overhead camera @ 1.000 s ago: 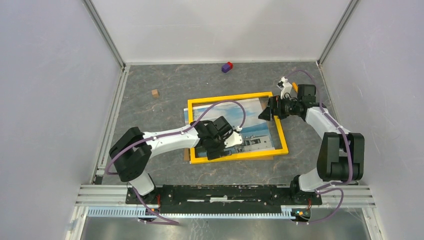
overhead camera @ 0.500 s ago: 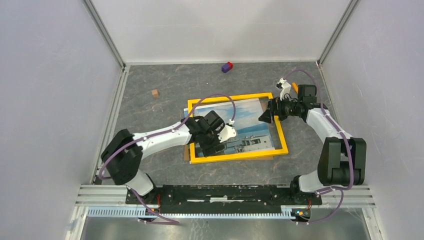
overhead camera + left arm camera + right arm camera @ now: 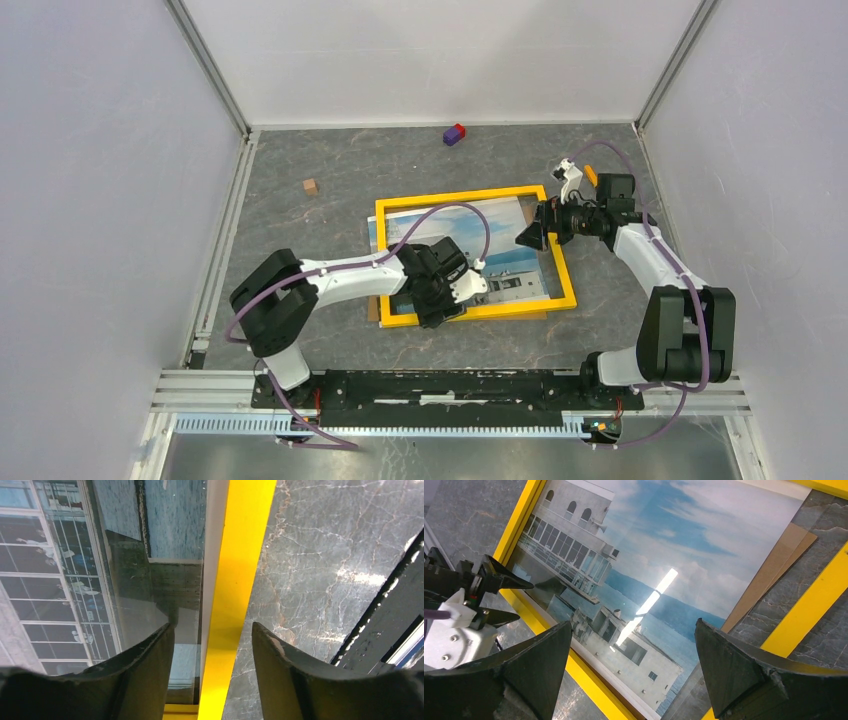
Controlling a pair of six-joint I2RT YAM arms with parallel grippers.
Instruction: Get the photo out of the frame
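The frame [image 3: 460,197], a narrow yellow rectangle, lies flat on the grey table. The photo [image 3: 505,235] of a white building by water lies skewed within it, with brown backing board [image 3: 774,570] peeking out at one corner. My left gripper [image 3: 436,310] is at the frame's near-left border. In the left wrist view this gripper [image 3: 212,626] straddles the frame's yellow bar [image 3: 240,555], one finger over the photo [image 3: 50,555], the other over the table, neither touching the bar. My right gripper [image 3: 527,237] hovers open above the photo [image 3: 684,545] near the frame's right side [image 3: 814,610], its jaws [image 3: 634,625] empty.
A purple and red block [image 3: 454,133] sits by the back wall. A small wooden cube [image 3: 310,186] lies at the left. White walls enclose the table on three sides, and a metal rail [image 3: 450,385] runs along the near edge.
My left gripper pulled back to the left, then came down to the frame's near border, and its jaws have narrowed. The right arm has barely moved.
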